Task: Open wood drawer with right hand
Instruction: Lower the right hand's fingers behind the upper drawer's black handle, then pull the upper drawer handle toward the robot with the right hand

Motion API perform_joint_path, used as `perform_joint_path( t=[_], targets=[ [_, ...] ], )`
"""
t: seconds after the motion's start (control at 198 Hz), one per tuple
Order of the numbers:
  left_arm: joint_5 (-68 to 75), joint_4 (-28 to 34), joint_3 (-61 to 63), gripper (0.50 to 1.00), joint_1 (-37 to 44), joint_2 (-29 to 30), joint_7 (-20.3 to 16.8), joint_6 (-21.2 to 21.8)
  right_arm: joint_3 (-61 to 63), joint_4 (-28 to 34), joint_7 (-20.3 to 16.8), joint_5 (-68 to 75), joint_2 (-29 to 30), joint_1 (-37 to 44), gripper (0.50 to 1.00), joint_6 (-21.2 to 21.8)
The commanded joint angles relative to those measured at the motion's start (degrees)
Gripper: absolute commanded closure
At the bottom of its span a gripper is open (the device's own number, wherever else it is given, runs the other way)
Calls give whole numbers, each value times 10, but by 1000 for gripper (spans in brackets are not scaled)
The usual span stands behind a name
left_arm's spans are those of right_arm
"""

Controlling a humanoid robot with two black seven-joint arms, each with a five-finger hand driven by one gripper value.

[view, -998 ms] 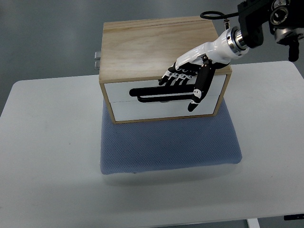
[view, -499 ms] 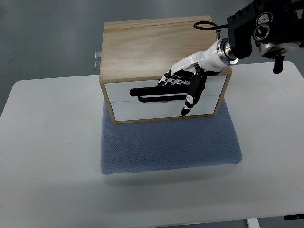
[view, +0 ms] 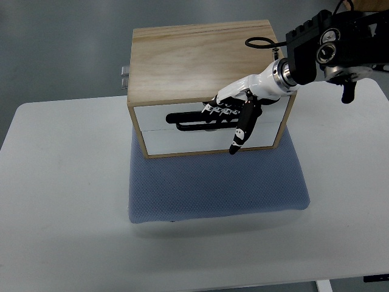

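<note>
A wooden drawer box (view: 200, 58) with two white drawer fronts stands on a blue mat (view: 216, 185). The upper drawer (view: 152, 115) has a long black handle (view: 188, 120) and looks closed. My right hand (view: 228, 115) comes in from the upper right and its fingers (view: 217, 109) curl over the right end of the handle, with the thumb (view: 240, 131) pointing down in front of the drawer face. The left arm is out of view.
The box and mat sit on a white table (view: 61, 201). A metal hinge or latch (view: 124, 76) sticks out at the box's back left. The grey floor shows beyond the table's far edge.
My right hand has moved down along the drawer front and its fingers have closed over the handle. The wrist has come lower and nearer the box. The drawer has not moved.
</note>
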Motion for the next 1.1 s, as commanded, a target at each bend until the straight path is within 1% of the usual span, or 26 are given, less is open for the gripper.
perform_joint_path(
  t=[0.0, 0.232, 0.378, 0.53, 0.746, 1.094],
  targets=[
    [0, 0, 0, 500, 0, 0, 0, 0, 0, 0, 0, 0, 0, -1, 558, 0],
    [0, 0, 0, 500, 0, 0, 0, 0, 0, 2, -1, 0, -1, 1, 558, 12],
    [0, 0, 0, 500, 0, 0, 0, 0, 0, 3, -1, 0, -3, 5, 558, 48],
    [0, 0, 0, 500, 0, 0, 0, 0, 0, 4, -1, 0, -8, 7, 558, 60],
    [0, 0, 0, 500, 0, 0, 0, 0, -1, 14, -1, 0, -17, 14, 556, 102],
    [0, 0, 0, 500, 0, 0, 0, 0, -1, 38, 0, 1, -35, 35, 556, 144]
  ],
)
